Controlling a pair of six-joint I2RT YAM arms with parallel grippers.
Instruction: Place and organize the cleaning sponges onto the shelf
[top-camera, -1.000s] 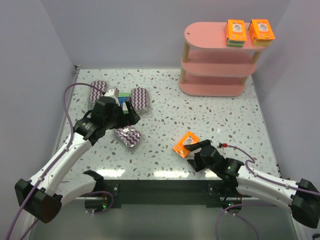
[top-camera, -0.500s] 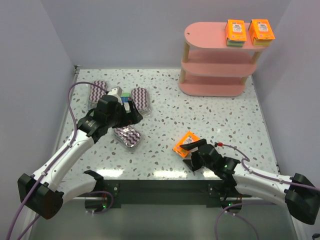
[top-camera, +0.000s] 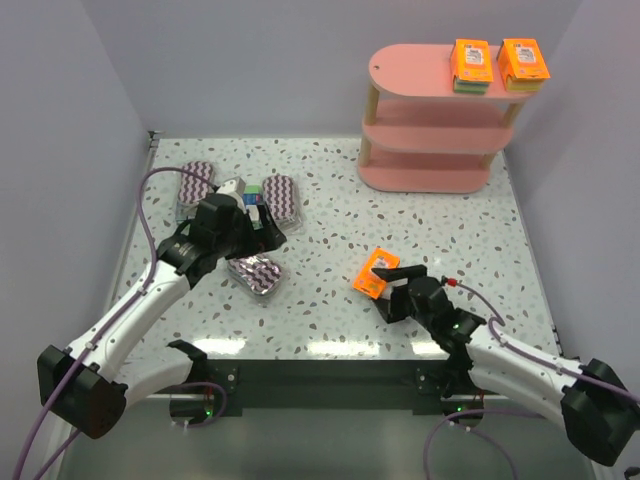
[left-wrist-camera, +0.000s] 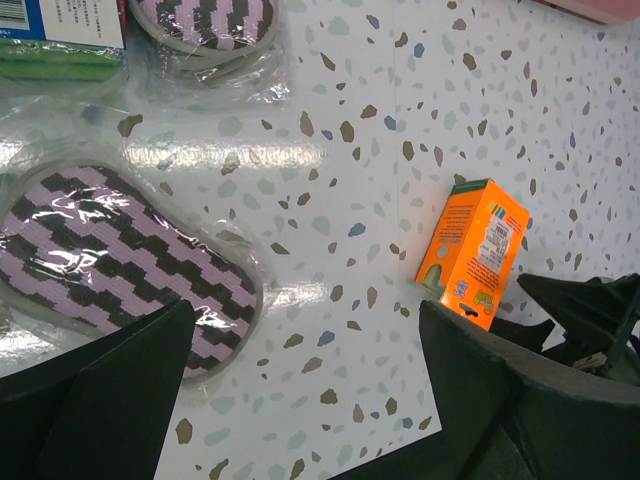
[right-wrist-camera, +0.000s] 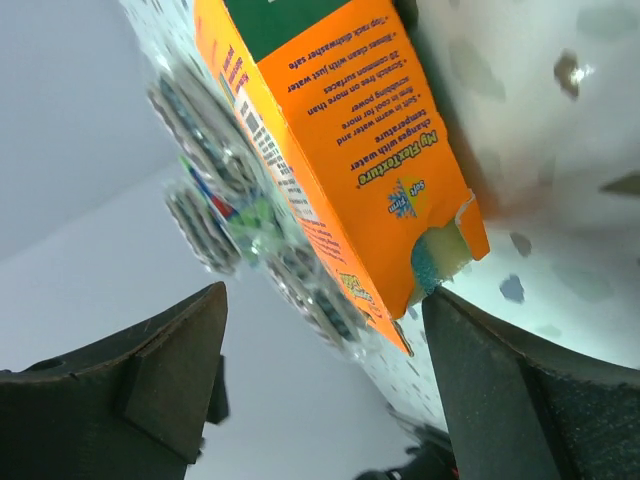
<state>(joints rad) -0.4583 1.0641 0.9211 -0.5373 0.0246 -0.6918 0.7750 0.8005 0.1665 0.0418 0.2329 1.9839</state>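
Orange pack (top-camera: 376, 272): lies on the speckled table (top-camera: 460, 230) near its front edge, well apart from the shelf (top-camera: 400, 85).
Right pincer (top-camera: 393, 288): my jaws stand wide with this pack between my fingers (right-wrist-camera: 160, 380). I cannot tell whether either one touches it.
Left pincer (top-camera: 262, 230): spread to my widest and gripping nothing, above the zigzag pack (left-wrist-camera: 120, 265).
Shelf top board: bears two orange packs (top-camera: 471, 62).

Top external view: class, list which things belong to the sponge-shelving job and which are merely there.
Job: shelf; shelved orange packs; loose orange pack; zigzag packs; blue-green box.
Merely there: table; back wall.
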